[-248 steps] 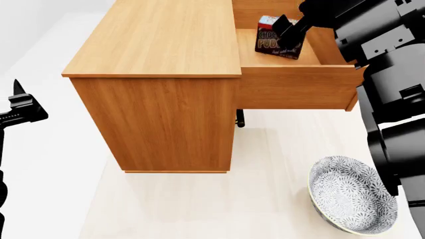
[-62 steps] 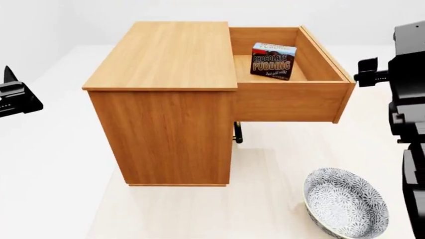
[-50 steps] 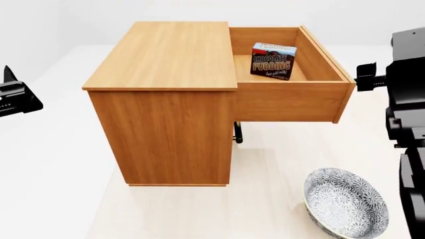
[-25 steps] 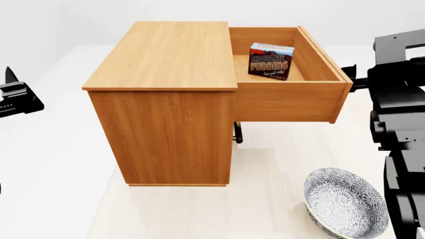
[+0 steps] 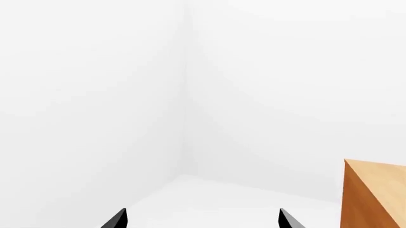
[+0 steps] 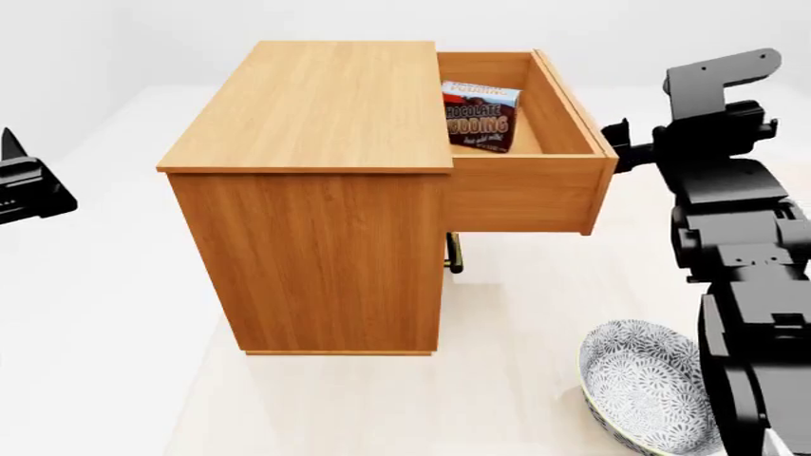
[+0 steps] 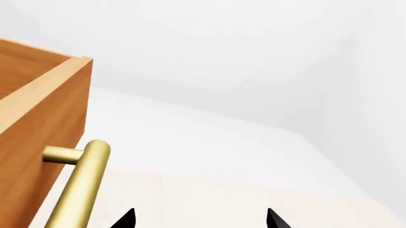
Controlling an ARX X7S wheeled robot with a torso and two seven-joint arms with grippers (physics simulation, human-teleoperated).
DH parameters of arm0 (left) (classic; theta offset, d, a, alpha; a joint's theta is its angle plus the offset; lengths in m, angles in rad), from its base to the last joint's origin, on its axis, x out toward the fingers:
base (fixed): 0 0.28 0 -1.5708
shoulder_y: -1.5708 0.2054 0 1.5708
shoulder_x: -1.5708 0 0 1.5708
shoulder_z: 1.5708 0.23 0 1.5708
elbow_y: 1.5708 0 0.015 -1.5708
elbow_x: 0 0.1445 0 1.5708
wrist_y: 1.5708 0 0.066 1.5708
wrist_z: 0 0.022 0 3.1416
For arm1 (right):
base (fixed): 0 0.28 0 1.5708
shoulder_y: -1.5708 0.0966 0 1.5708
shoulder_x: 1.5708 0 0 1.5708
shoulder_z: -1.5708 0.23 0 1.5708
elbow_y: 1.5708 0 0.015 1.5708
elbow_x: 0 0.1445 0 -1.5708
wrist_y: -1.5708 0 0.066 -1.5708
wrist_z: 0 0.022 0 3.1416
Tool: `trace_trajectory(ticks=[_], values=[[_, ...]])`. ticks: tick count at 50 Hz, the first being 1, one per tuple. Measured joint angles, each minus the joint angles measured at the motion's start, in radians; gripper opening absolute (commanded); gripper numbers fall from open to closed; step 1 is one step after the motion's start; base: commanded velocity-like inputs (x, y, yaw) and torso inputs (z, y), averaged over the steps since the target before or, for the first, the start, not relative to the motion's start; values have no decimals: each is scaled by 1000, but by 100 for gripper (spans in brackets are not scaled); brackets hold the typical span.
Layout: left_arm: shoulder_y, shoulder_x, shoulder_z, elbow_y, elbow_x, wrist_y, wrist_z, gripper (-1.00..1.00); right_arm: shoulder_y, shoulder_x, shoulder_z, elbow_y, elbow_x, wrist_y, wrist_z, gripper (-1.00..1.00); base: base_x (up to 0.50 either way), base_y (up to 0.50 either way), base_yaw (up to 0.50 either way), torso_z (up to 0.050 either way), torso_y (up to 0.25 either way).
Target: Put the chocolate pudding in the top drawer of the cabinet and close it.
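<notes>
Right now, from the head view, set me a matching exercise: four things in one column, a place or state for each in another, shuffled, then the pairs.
Things:
1. chocolate pudding
2. top drawer
3. bowl
4. left gripper

Places or states:
A. on the table beside the cabinet
B. partly pulled out
C. far from the cabinet, holding nothing
D. leaning inside the drawer

Pairs: 1-D, 2-B, 3-A, 4-C
</notes>
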Motion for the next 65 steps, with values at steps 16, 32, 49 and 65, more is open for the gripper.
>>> trace_trajectory(ticks=[16, 32, 49, 65], values=[[7, 9, 1, -36, 8, 39, 12, 100, 22, -73, 8, 0, -5, -20, -87, 100, 0, 0, 0, 0, 0], [17, 18, -1, -75, 12, 83, 28, 100, 31, -137, 15, 0, -8, -30, -136, 100, 0, 0, 0, 0, 0], [30, 11, -23, -63, -5, 78, 31, 100, 27, -187, 43, -1, -4, -35, -170, 100, 0, 0, 0, 0, 0], [41, 5, -40, -53, -18, 72, 33, 100, 20, -240, 61, -2, 0, -39, -207, 100, 0, 0, 0, 0, 0]])
